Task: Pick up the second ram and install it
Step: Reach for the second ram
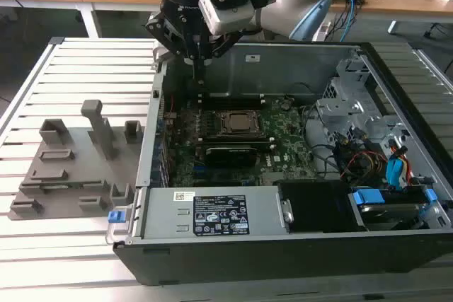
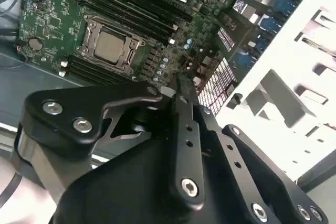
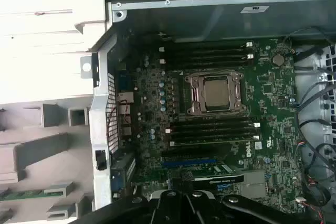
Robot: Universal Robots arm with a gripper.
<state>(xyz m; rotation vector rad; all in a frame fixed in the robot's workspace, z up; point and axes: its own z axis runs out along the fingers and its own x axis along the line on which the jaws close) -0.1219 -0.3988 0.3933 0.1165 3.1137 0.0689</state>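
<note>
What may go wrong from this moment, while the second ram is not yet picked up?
The gripper hangs over the case, near its wall; travelling toward the grey holder, it may clip that wall.
The second ram lies low among the holder's blocks, so an offset descent may strike a block.
The slots flank the bare processor; a tilted stick could scrape it.

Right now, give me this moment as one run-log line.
gripper: above motherboard in open case | second ram: lying in grey holder outside case, apart from gripper
</note>
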